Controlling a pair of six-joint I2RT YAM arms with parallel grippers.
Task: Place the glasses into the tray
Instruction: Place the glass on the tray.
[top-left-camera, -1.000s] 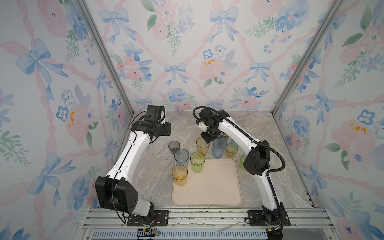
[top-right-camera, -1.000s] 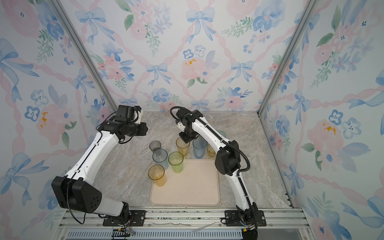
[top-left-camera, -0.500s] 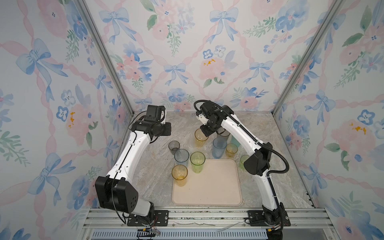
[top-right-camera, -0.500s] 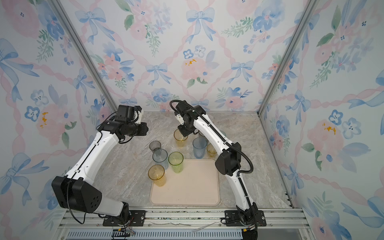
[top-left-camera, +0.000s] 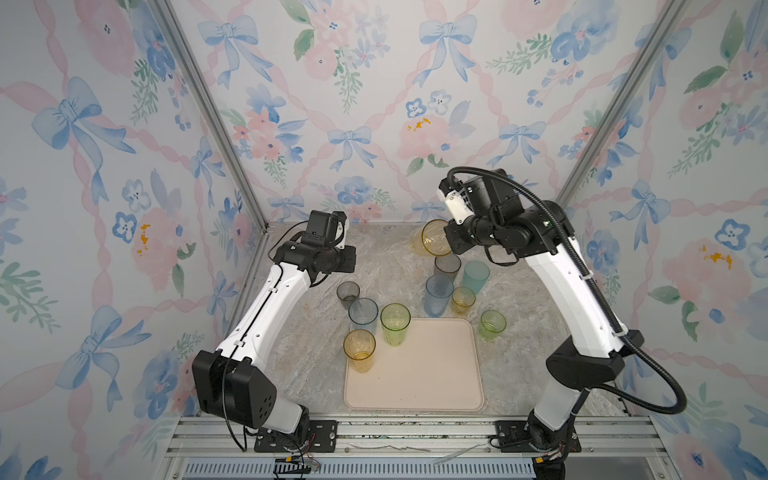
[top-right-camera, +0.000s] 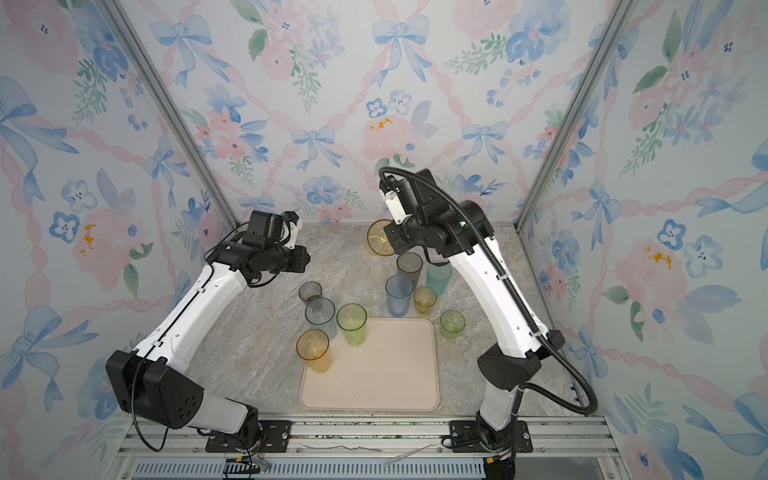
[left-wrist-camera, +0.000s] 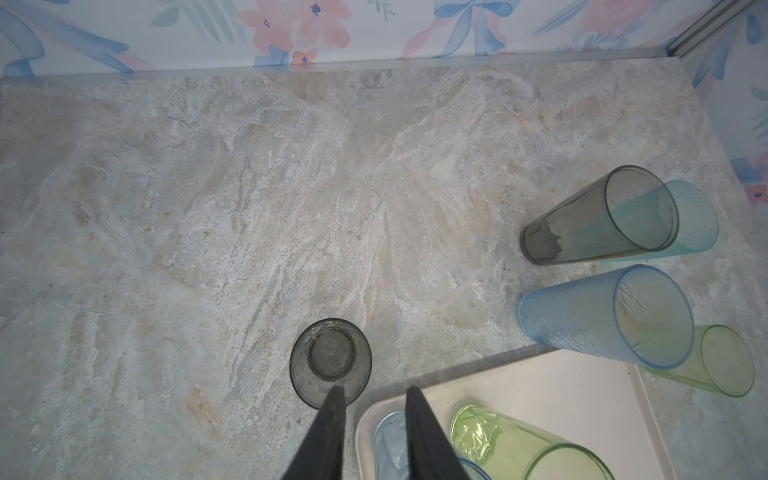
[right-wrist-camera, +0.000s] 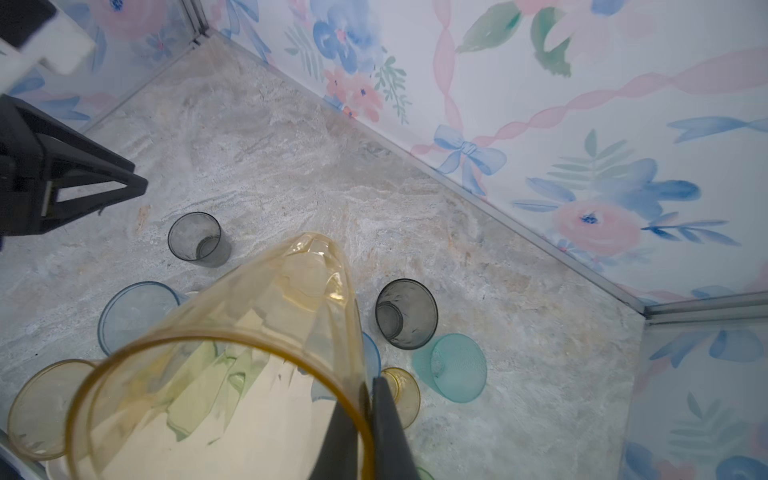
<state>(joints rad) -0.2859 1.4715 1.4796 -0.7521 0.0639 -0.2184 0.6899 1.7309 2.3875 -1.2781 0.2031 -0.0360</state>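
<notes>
Blue tumbler (left-wrist-camera: 390, 449), cut off, seems partly hidden behind the left end effector (left-wrist-camera: 374, 388).

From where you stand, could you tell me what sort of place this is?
Likely a staged robot test booth, not a home: floral wallpaper panels box in a marble-look tabletop, and two arms bolt to a metal rail.

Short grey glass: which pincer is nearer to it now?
Left. The left pincer hangs open and empty close above the short grey glass. The right pincer is farther off toward the back wall, shut on the tall amber glass.
</notes>
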